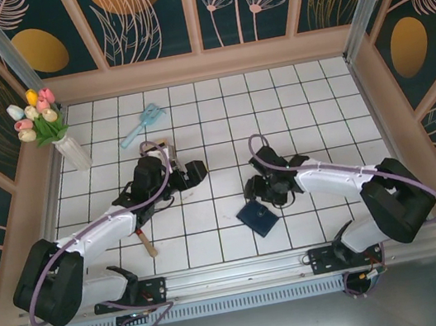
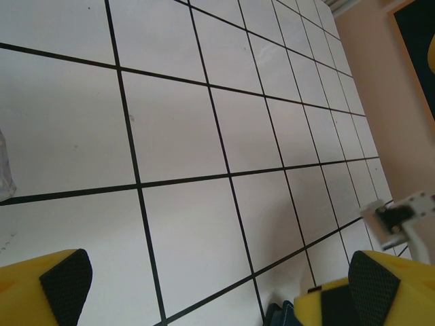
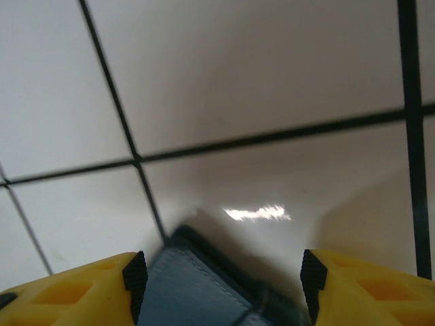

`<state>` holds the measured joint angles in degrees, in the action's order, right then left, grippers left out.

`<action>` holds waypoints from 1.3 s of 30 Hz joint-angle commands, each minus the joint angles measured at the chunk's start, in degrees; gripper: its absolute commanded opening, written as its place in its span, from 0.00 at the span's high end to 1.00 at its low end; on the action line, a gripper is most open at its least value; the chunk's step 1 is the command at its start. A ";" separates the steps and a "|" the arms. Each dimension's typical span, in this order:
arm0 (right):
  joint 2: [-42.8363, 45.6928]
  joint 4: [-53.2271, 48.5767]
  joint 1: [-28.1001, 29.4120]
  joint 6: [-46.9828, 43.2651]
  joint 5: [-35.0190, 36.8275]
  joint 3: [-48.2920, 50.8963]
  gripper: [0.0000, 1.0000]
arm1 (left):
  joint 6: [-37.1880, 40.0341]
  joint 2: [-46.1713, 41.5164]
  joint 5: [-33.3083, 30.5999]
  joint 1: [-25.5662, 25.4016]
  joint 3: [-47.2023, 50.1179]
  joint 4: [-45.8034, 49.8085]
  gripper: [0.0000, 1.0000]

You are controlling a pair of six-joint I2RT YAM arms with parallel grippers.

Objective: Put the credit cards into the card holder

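White-tiled table (image 1: pixel 217 104) with black grout lines, boxed in by dark teal wall panels (image 1: pixel 151 11) painted with gold discs and pale flower outlines, framed in peach.

Landmark: small dark navy-blue folding wallet (image 1: pixel 257 217). It lies flat on the tiles near the front edge, turned cornerwise like a diamond. It looks closed.

Just behind the wallet, seen from overhead, sits the right gripper (image 1: pixel 263 191), nose down over it. In the right wrist view its yellow fingers with black ribbed pads (image 3: pixel 134 282) stand wide apart, and the wallet's corner (image 3: pixel 197 285) lies between them. The picture is blurred, so I cannot tell whether either pad touches the leather.

Well apart from the wallet, back and to the left of it, is the left gripper (image 1: pixel 193 172). In the left wrist view its jaws are spread full, with pads (image 2: pixel 64 278) at the two bottom corners. Bare tile shows between them and nothing is held. A scrap of dark blue (image 2: pixel 280 316) shows at the bottom edge. It is possibly the wallet, but I am not sure.

Farther from the wallet:
- A light blue plastic brush-like tool (image 1: pixel 142 125) lies toward the back left.
- A white vase of pastel tulips (image 1: pixel 53 128) stands in the far left corner.
- A tan stick-shaped thing (image 1: pixel 144 242) lies to the wallet's left, beside the left arm.
- A small object (image 1: pixel 156 150) sits half hidden behind the left wrist, too covered to identify.
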<state>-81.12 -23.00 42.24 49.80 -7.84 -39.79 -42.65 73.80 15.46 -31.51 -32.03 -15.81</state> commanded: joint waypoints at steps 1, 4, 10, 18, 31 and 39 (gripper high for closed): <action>2.41 0.27 1.75 -2.30 -4.38 2.52 0.35 | -0.86 -1.12 0.51 -0.39 0.21 1.32 0.02; 2.73 1.03 2.93 -2.05 -6.70 3.74 0.37 | -1.32 -1.49 0.53 -0.55 0.65 1.02 0.03; 0.99 1.03 6.73 -3.48 -7.50 2.86 0.40 | -1.49 -2.14 -0.25 -1.01 0.56 1.46 0.03; -1.65 0.81 10.46 -1.75 -7.37 0.94 0.53 | -2.25 -5.22 -2.01 -1.08 2.31 3.26 0.04; -5.80 5.59 9.70 -0.79 -5.23 -3.24 0.78 | -3.14 -8.63 -3.60 -1.10 4.22 4.57 0.04; -5.92 10.85 4.04 0.45 -5.60 -4.12 0.95 | -4.64 -7.43 -3.95 -1.18 3.96 4.83 0.04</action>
<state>-86.96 -14.57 47.68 49.87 -14.50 -42.96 -46.17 66.39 12.45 -32.27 -28.05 -11.62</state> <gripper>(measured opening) 0.070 0.958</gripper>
